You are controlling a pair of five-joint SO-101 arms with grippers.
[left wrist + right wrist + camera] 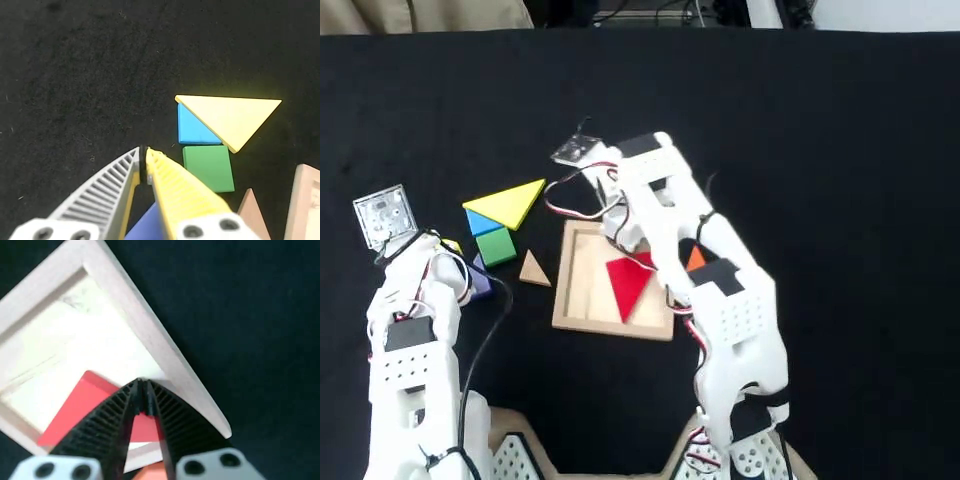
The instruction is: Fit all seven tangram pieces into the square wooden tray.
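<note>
High view, left to right across the black table: left gripper, one finger yellow and one grey, tips pressed together with nothing between them, poised over a purple piece at the table's left; yellow triangle farther back, short edge touching a blue triangle; green square just beside the blue triangle, a thin gap between them in the left wrist view; small tan triangle flat on the table between green square and tray, near the tray's left rim but apart from it; square wooden tray at centre, mostly bare wood inside; red triangle flat within the tray, toward its right half, one point aimed at the near rim; right gripper, black fingers closed to a point and clamping nothing, above the red triangle close to a tray corner; orange piece just outside the tray's right rim, partly hidden under the right arm; six pieces outside the tray, one inside.
</note>
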